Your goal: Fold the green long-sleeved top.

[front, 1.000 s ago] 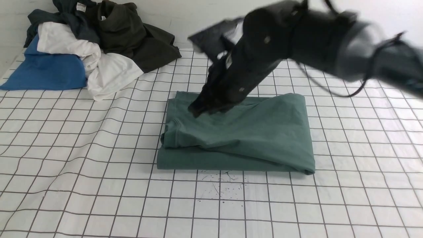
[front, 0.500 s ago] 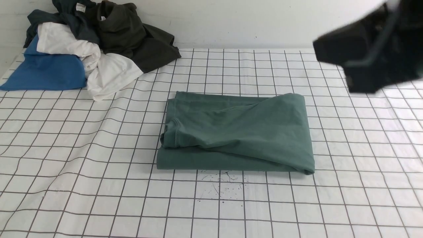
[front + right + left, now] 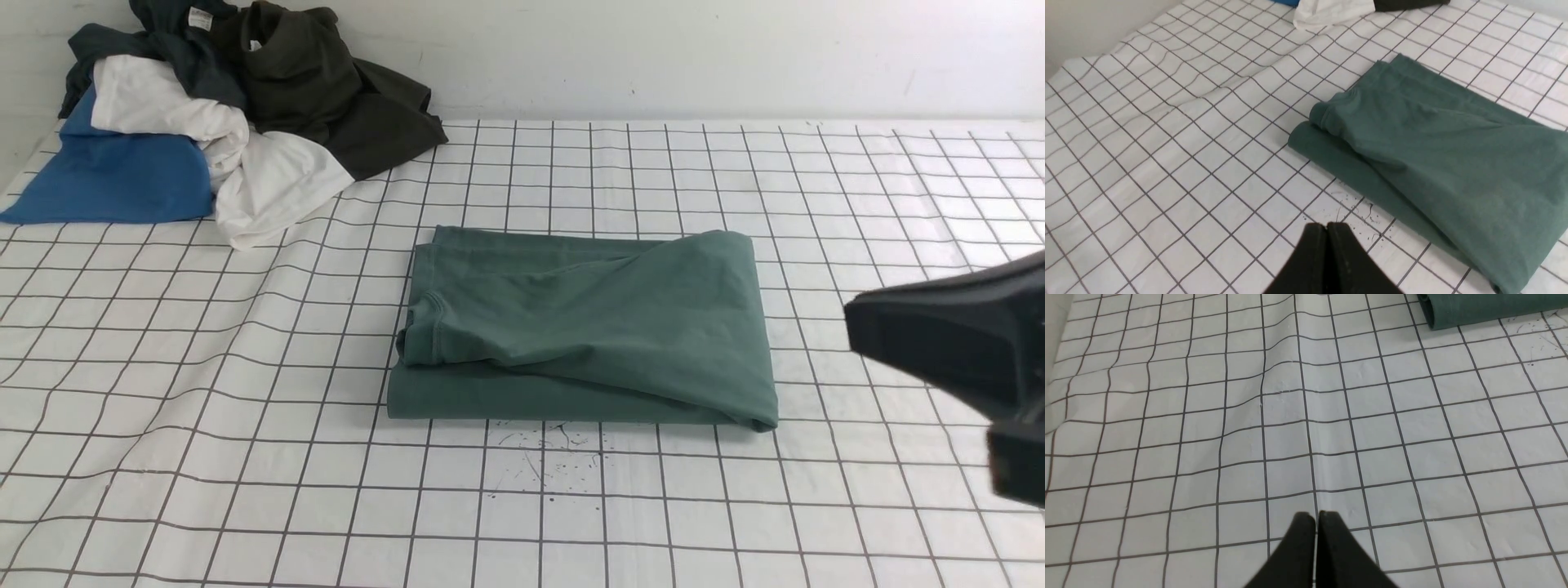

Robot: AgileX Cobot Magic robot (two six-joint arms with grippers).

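Beyond frame's edge, blurred right arm (image 3: 955, 351) cut off.

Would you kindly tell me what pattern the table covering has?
The table covering is white with a dark grid of squares, clearest in the front view.

Sage-green top (image 3: 588, 327); white cloth (image 3: 204, 408), dark grid; black grippers (image 3: 1316, 516)

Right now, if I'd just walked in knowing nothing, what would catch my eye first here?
Probably the green long-sleeved top, folded into a rough, uneven bundle in the middle of the white grid-lined cloth. Next, the heap of clothes in blue, white and dark colours, bunched in the far left corner by the wall. Then the big black right arm looming at the right edge, touching nothing.
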